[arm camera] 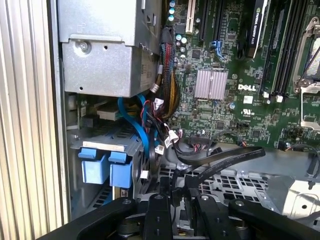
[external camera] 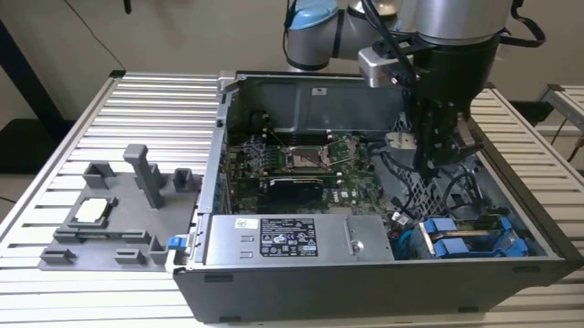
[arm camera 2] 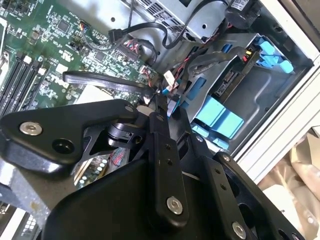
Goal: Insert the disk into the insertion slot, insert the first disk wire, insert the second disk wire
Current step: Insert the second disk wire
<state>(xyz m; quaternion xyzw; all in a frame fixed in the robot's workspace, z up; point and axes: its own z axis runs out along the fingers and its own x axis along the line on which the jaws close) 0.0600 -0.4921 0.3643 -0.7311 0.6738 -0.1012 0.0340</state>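
- Down inside the open computer case (external camera: 365, 290) with the gripper (external camera: 436, 162), over perforated grey metal beside the motherboard (external camera: 356, 167) in the exterior view.
- Gripper slightly open, but cannot tell whether holding anything: tip buried, in both wrist views, behind its own black linkage and a tangle of black cables (arm camera 2: 100, 80).
- As for the disk (external camera: 461, 244): in the insertion slot (arm camera 2: 270, 95), at the case corner toward the exterior view's lower right.
- Mostly hidden there; blue bracket plain to see, body just a dark sliver between the blue parts.
- Hard to trace the wires near the disk to either end.
- Just beside that bay, toward the exterior view's left: grey box with a white sticker (external camera: 292, 239), cut off at one edge in the first wrist view.
- Right beside the case, on the slatted table (external camera: 164, 102): grey fixture (external camera: 119, 205).
- Upper arm cut off at the exterior view's top.
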